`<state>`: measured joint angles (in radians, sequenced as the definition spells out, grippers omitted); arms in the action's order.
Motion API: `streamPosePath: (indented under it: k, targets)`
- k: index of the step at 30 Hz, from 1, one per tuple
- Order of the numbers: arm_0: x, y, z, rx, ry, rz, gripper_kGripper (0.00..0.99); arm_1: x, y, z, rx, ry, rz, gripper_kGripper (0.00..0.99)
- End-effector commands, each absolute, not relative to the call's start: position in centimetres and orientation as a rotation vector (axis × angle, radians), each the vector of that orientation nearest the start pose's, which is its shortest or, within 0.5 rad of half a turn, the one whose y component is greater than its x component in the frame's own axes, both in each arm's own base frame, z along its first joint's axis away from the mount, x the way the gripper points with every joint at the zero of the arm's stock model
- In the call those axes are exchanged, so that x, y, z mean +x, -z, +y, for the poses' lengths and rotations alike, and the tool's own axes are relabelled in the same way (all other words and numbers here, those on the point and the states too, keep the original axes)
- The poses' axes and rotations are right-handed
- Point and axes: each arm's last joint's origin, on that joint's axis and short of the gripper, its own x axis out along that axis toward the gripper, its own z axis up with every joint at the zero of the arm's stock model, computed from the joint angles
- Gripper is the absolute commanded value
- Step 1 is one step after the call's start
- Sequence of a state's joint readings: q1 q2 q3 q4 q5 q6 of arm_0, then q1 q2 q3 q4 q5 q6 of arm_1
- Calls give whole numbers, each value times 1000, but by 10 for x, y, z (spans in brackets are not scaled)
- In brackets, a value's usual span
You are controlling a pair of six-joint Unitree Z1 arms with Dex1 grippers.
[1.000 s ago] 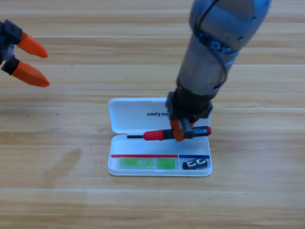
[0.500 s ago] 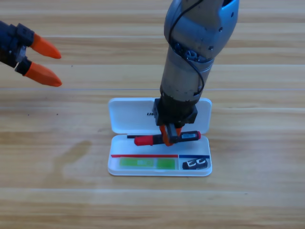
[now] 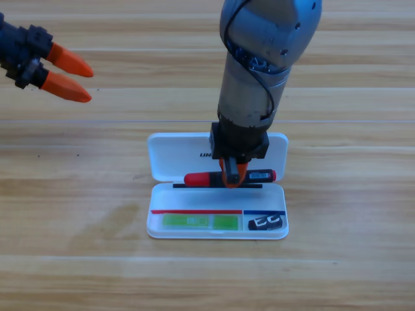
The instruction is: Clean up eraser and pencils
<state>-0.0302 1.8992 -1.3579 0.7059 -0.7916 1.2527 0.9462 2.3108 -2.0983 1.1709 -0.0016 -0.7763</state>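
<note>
Red-black pencil (image 3: 209, 178) level over case, green pencil (image 3: 198, 221), eraser (image 3: 266, 223) inside

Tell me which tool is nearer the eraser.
Right. The right tool holds the red-and-black pencil above the white case, just up from the eraser. The left tool waits far upper left.

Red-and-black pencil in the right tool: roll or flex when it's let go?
The short red-and-black pencil looks stiff: it stays straight in the right tool. Its round barrel would probably roll on bare wood; the open white plastic case below should likely stop it.
</note>
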Motion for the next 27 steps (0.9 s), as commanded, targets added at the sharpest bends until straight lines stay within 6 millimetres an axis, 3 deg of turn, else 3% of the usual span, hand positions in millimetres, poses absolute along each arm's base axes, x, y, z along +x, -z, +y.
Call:
streamPosePath:
  k: [1,4,10,14,26,27]
  targets:
    - [363,-258,-48,566,1320,556,370,277,-218,407,-1305,-1296,1040,0]
    - [363,-257,-50,575,1330,550,224,277,-217,409,-1305,-1293,1046,0]
    - [365,-253,-55,570,1346,560,129,275,-213,413,-1303,-1291,1055,0]
    - [370,-246,-58,528,1345,598,0,276,-212,414,-1306,-1285,1060,0]
    - [377,-242,-63,474,1329,647,0,277,-207,415,-1316,-1273,1070,3]
    - [378,-242,-63,472,1329,649,0,278,-207,415,-1317,-1272,1067,72]
